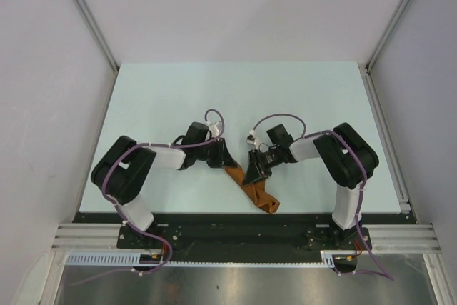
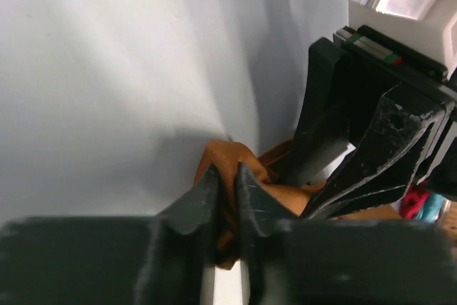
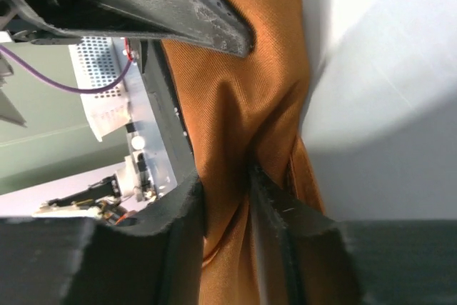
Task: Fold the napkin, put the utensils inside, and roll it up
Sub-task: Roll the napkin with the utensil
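Observation:
The rust-orange napkin [image 1: 263,196] is bunched into a crumpled strip near the table's front middle, lying between both arms. My left gripper [image 1: 227,164] is shut on one gathered end of the napkin [image 2: 228,158], with cloth pinched between its fingers [image 2: 206,194]. My right gripper [image 1: 251,175] is loosening on another fold of the napkin [image 3: 243,98], which extends past its fingers [image 3: 187,201]. The two grippers sit close together, almost touching. The right gripper's black fingers [image 2: 378,148] fill the right side of the left wrist view. The utensils are out of view.
The pale table [image 1: 178,98] stretches behind the arms, with grey walls on both sides. A black strip and metal rail [image 1: 243,237] run along the near edge by the arm bases. Purple cables [image 1: 282,116] loop over both wrists.

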{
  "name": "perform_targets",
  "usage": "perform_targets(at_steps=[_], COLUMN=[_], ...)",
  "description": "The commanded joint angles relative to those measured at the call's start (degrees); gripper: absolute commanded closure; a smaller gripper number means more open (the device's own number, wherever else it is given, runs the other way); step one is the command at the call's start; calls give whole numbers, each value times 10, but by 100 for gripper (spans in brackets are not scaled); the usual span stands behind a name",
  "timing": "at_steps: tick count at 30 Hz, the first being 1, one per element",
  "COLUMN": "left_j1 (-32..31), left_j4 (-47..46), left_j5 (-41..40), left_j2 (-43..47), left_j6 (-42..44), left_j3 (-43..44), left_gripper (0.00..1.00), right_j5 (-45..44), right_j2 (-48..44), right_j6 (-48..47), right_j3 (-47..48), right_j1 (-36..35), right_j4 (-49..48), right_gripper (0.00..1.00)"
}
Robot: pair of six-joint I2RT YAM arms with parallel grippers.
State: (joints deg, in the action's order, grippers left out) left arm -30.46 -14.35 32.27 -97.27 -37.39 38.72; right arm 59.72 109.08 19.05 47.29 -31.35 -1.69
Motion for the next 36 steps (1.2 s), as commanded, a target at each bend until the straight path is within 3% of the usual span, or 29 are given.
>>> perform_targets(at_steps=[1,4,7,11,15,21,31,36], left_j1=[-12,-12,-12,-12,-12,-12,-12,-12], left_j4=[-22,2,34,58,78,83,91,90], left_j5=[24,16,18,10,1,0,-2,1], left_j2=[-12,-27,-48,-62,-62,-69,-75,-78], left_j6=[-6,-7,-1,5,13,11,13,11], left_j3=[14,34,63,80,92,99,112,115], left_gripper=[100,100,100,100,100,100,100,100], right_j5=[-39,-85,-157,-292,-485,-642,-681,-729], right_j2=[-12,-47,-105,-193,-255,-279,-198,-165], right_j6=[-33,-59,-65,-75,-82,-95,-133,-136], right_j3=[18,46,73,91,86,59,72,69], right_j1=[14,16,13,-23,-113,-252,-316,-318], right_j4=[69,135,188,233,244,212,194,202], right_gripper=[59,40,31,25,24,25,39,40])
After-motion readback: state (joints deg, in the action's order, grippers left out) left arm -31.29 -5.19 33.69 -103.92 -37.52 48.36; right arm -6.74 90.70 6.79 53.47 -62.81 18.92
